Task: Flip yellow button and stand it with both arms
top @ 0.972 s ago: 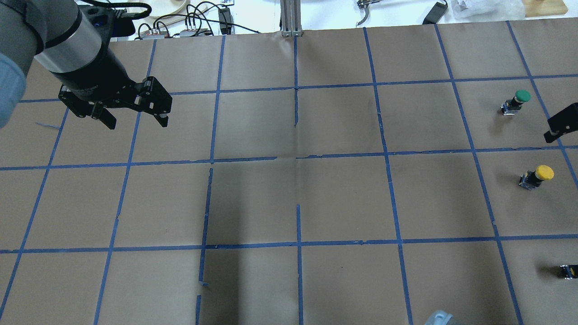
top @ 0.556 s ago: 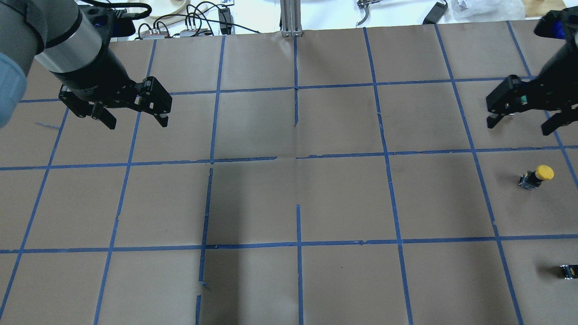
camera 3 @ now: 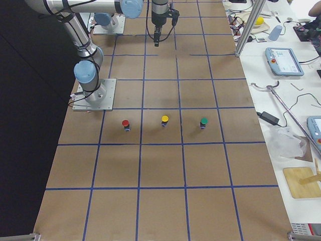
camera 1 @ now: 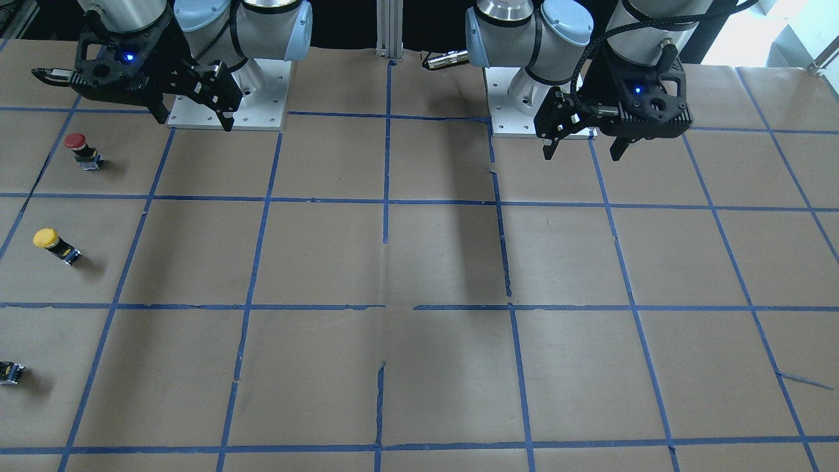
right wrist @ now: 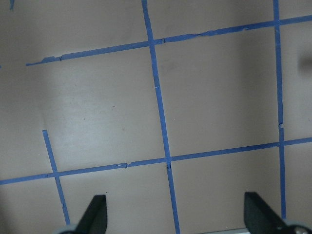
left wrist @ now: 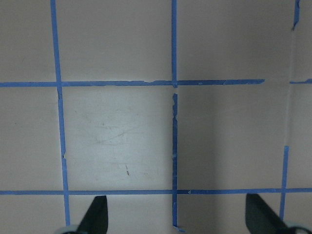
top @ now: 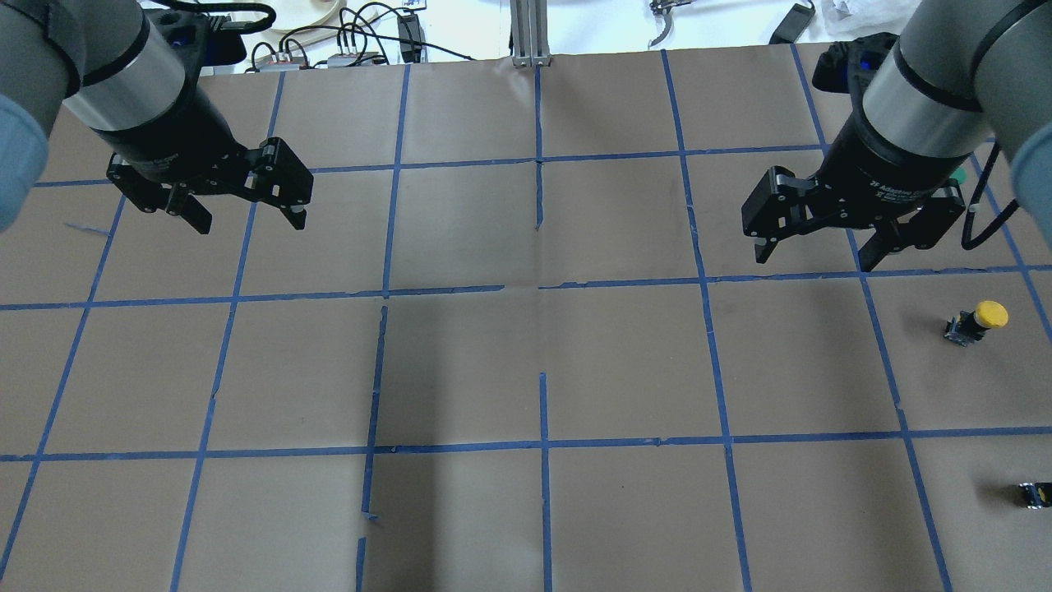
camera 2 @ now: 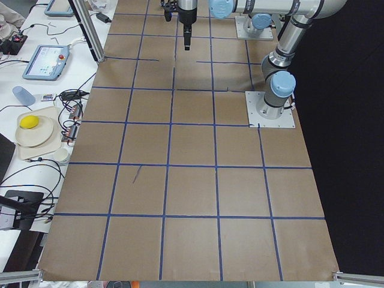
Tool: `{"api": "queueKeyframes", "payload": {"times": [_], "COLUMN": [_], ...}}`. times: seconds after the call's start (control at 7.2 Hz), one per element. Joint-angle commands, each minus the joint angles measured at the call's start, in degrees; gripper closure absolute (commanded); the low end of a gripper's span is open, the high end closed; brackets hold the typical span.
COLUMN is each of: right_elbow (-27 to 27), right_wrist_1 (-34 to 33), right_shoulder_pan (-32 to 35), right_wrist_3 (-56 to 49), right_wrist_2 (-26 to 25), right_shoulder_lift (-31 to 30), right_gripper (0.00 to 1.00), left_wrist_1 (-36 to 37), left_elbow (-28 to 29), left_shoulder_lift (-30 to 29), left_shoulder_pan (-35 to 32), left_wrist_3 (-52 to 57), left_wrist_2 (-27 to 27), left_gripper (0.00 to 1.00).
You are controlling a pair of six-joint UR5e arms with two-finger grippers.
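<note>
The yellow button (top: 978,320) is on the brown paper at the table's right side, cap uppermost as far as I can tell. It also shows in the front view (camera 1: 56,244) and the right side view (camera 3: 164,120). My right gripper (top: 815,253) is open and empty, hanging above the table about one grid square to the left of the button; it shows in the front view too (camera 1: 193,120). My left gripper (top: 249,224) is open and empty over the far left of the table (camera 1: 582,155). Both wrist views show only taped paper between open fingertips (left wrist: 97,215) (right wrist: 96,214).
A red-capped button (camera 1: 79,148) and a green-capped one (camera 3: 203,122) flank the yellow one; in the overhead view my right arm hides most of the green one. The red-capped one lies near the right edge, its cap out of the overhead view. Blue tape lines grid the paper.
My right arm has swung in from the right edge toward the table's middle and now covers the green button. The left arm and the yellow button have not moved.
</note>
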Motion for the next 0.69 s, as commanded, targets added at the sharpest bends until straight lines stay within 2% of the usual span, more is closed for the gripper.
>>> {"api": "queueKeyframes", "payload": {"times": [0.0, 0.56], "right_elbow": [0.0, -0.1], "right_wrist_1": [-0.2, -0.8], "right_shoulder_pan": [0.2, 0.2], "right_wrist_3": [-0.2, -0.1], "right_wrist_2": [0.0, 0.7], "right_shoulder_lift": [0.0, 0.2], "right_gripper": [0.00, 0.00], "left_wrist_1": [0.1, 0.2], "left_elbow": [1.1, 0.4], "left_shoulder_lift": [-0.7, -0.2], "left_shoulder_pan": [-0.2, -0.4], "left_wrist_3": [-0.1, 0.0], "left_wrist_2": [-0.6, -0.3], "left_gripper": [0.00, 0.00]}}
